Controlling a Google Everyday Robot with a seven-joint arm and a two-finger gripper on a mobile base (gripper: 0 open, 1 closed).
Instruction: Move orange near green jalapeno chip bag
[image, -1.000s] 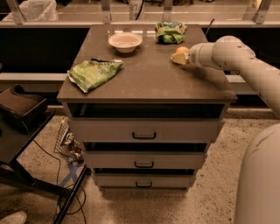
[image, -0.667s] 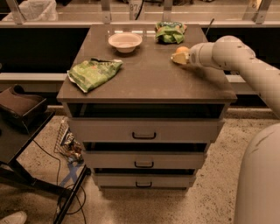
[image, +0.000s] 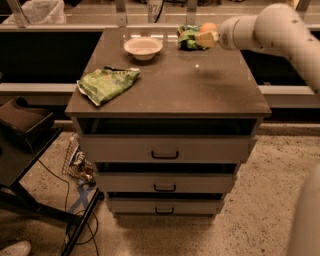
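My gripper (image: 204, 36) is at the back right of the cabinet top, raised above the surface, and is shut on the small round orange (image: 209, 27). It hangs just in front of a small lumpy green bag (image: 187, 36). The large flat light-green jalapeno chip bag (image: 107, 84) lies at the front left of the cabinet top (image: 200, 95), far from the gripper. My arm (image: 270, 30) comes in from the right.
A white bowl (image: 143, 47) sits at the back middle of the top. The cabinet has drawers (image: 165, 150) below. A dark stand (image: 25, 125) and cables are on the floor at the left. A rail (image: 75, 22) runs behind the cabinet.
The gripper has risen from the right side of the top, almost straight up, carrying the orange. The bags and bowl have not moved.
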